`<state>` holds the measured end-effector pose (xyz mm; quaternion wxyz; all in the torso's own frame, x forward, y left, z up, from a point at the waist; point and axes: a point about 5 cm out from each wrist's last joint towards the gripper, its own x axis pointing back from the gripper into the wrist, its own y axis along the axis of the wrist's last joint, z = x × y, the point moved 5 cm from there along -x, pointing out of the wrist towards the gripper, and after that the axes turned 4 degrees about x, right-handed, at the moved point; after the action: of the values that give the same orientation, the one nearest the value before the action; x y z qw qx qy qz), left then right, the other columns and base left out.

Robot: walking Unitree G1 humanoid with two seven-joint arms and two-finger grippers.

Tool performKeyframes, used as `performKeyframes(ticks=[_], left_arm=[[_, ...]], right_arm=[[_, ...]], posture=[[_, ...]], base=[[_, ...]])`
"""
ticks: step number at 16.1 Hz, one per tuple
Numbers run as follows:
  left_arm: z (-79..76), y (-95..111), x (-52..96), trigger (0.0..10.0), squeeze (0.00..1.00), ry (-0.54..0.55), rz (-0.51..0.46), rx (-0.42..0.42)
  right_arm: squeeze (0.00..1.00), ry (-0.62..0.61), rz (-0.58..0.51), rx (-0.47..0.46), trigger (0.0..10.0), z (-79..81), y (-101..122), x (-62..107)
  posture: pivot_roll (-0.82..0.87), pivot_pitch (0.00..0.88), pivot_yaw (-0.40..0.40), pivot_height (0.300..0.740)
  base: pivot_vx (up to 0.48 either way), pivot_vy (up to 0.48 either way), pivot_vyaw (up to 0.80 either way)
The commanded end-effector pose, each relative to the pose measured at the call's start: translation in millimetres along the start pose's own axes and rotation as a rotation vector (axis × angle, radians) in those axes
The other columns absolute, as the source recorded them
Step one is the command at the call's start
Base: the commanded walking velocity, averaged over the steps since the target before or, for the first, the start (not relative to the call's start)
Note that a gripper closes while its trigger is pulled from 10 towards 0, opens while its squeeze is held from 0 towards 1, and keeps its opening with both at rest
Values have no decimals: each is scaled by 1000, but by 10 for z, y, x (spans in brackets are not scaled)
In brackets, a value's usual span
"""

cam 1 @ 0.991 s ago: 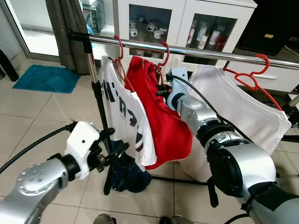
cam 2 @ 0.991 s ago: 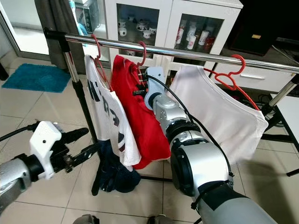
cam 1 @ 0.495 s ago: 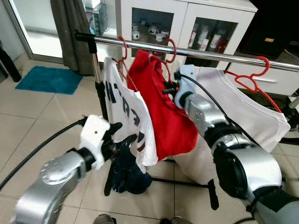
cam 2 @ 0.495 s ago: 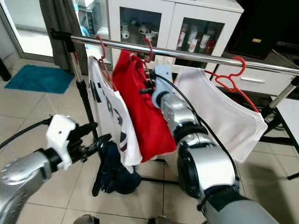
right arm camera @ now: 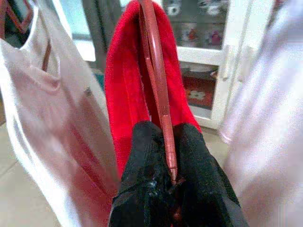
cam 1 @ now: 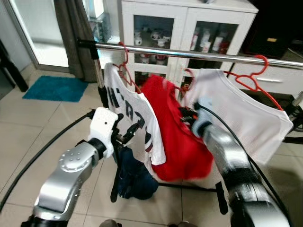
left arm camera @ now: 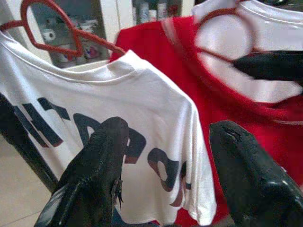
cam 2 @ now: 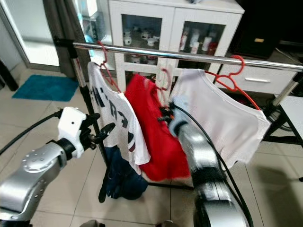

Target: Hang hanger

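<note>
Both fingers of the right gripper (right arm camera: 171,189) were pressed tight on the red hanger (right arm camera: 155,75), probably to carry its red shirt (cam 1: 182,137), which hung below the rail (cam 1: 199,55) between two white shirts. The left gripper (left arm camera: 165,156) was spread open and empty, near the printed white shirt (left arm camera: 94,94).

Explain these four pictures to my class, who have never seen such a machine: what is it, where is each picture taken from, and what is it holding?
It is a walking robot with two silver arms. Two pictures come from cameras in its head, two from its wrists. Before it stands a clothes rail with a printed white shirt and a plain white shirt hanging on it. The right hand grips a red hanger carrying a red shirt, hook below the rail. The left hand is open near the printed shirt, holding nothing.
</note>
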<state>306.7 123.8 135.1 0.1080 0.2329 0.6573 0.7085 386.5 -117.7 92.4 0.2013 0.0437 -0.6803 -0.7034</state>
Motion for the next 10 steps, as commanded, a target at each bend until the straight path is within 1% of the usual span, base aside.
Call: performKeyframes(ticks=[1,2,5,7,10], left_arm=[[-2,4,-16,10000,0,12,-2,-13],[3,-11,-11,10000,0,25,1,-4],[52,-20,7,10000,0,56,0,19],[44,-21,4,10000,0,58,-1,14],[62,-21,11,10000,0,70,-2,18]], right_arm=[[0,-12,-84,10,0,-8,241,63],[0,-33,-96,16,0,2,210,191],[0,-73,-111,14,0,21,191,382],[0,-100,-105,3,0,41,163,479],[0,-123,-88,-15,0,80,145,572]], posture=[[-112,0,-4,740],[-108,0,-4,740],[-109,0,-6,740],[-112,0,-10,740],[-116,0,-19,740]], base=[[0,0,0],[0,0,0],[0,0,0],[0,0,0],[0,0,0]])
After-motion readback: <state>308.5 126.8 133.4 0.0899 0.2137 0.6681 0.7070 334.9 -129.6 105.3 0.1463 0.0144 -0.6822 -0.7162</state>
